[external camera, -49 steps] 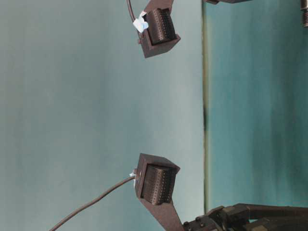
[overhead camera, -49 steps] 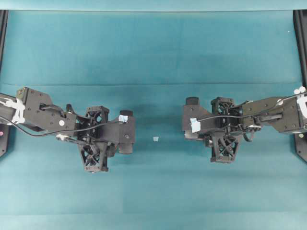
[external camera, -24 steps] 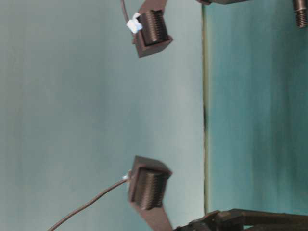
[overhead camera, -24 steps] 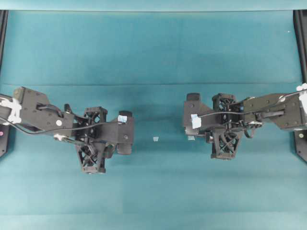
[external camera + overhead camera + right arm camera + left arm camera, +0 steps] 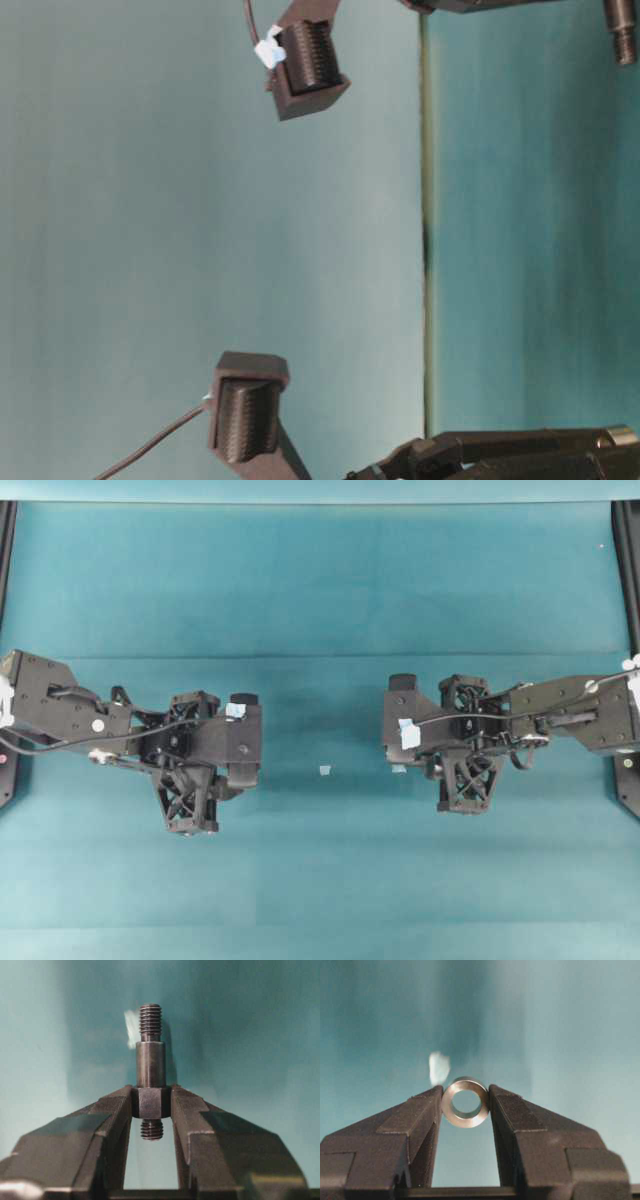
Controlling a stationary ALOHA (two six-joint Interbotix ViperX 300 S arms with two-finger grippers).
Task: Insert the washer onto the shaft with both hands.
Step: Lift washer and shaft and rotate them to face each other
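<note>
- Teal cloth covers the bench [image 5: 320, 580], seen from overhead, with two black robot arms facing each other across the middle.
- At nine o'clock sits the left gripper [image 5: 466, 1105]; its jaws are partly closed, pinching the washer [image 5: 465, 1102] by its outer rim, hole facing the wrist camera.
- At three o'clock sits the right gripper [image 5: 151, 1105]; its jaws are nearly closed on the shaft [image 5: 150, 1080], clamping the wider collar near its lower end, threaded tip pointing to twelve o'clock in the wrist view.
- Between the two grippers, well apart from each, a small pale tape scrap [image 5: 324, 770] lies on the cloth.
- Both parts look like hard, smooth, shiny metal: light and stiff, but likely slippery. Holding the washer by its rim leaves the hole free; holding the shaft by its collar leaves the thinner end free.
- From overhead, both washer and shaft are hidden under the gripper bodies.
- In the table-level view the washer shows at the lower right and the shaft's threaded tip at the upper right, cut off at the upper edge.
</note>
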